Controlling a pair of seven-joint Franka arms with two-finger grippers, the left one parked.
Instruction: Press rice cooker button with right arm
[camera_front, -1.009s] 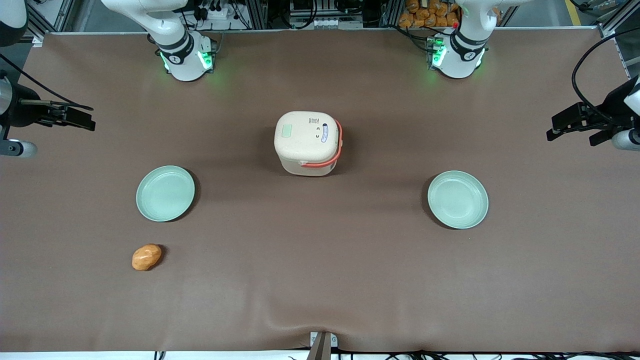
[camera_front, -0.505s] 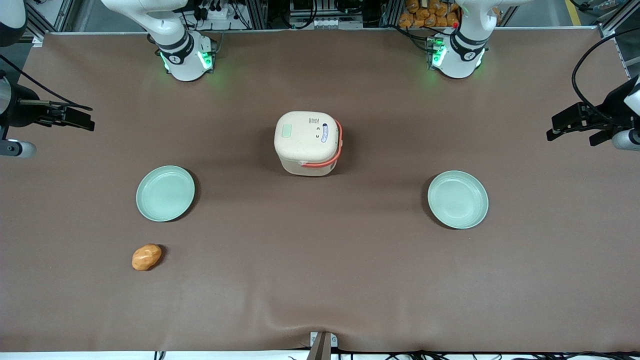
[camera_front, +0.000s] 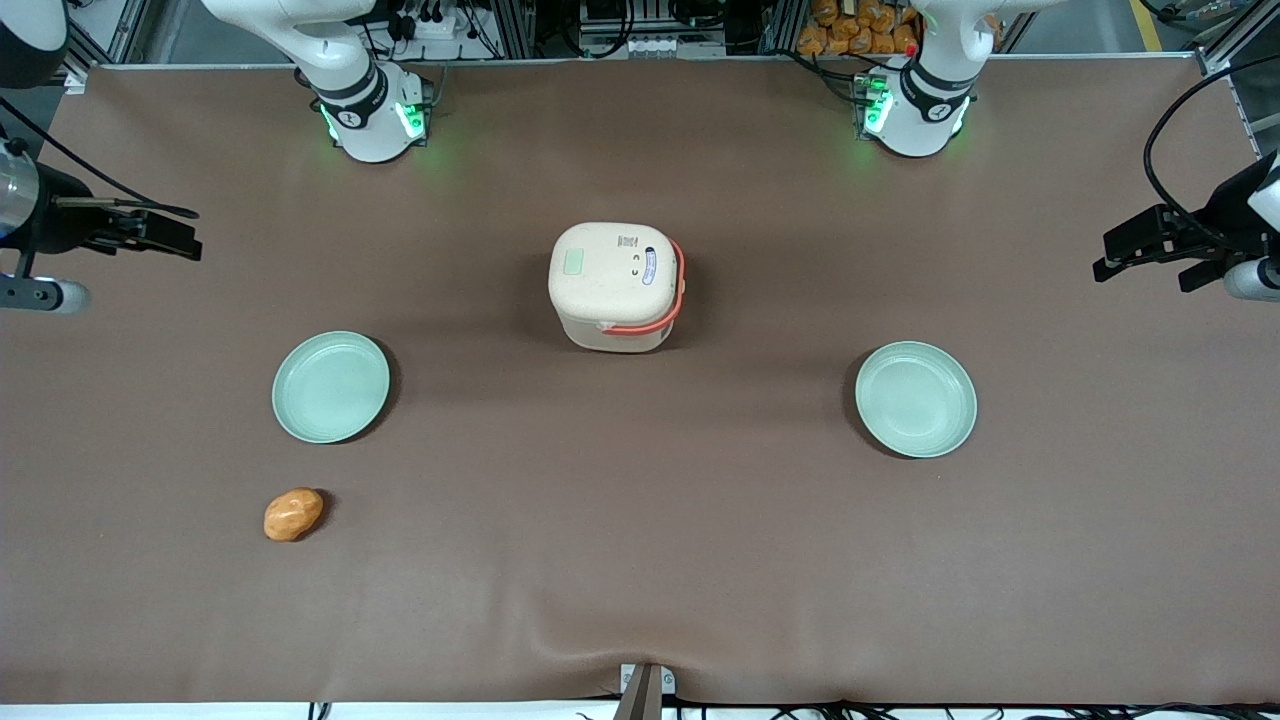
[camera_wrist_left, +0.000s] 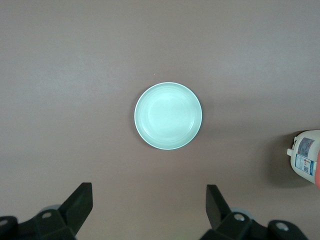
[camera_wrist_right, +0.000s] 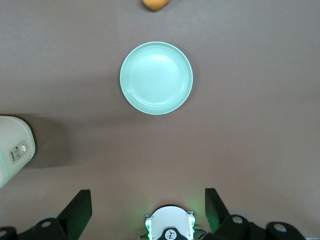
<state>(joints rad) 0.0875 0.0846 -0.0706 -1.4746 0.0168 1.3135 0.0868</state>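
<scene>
The rice cooker (camera_front: 615, 286) stands closed near the middle of the tabletop (camera_front: 640, 560), its lid facing up so the button can be reached. The right arm's gripper (camera_front: 165, 238) hovers at the working arm's edge, fingers spread and empty, well apart from it.

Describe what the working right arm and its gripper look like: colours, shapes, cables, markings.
The right arm is white with rounded joints; its round base carries a black band, a small dark logo and green lights. The gripper, at the working arm's end of the table, is black with two wedge-shaped fingers, spread apart. A thin black cable loops to its black wrist, and a silver-grey cylinder sits beside it.
</scene>
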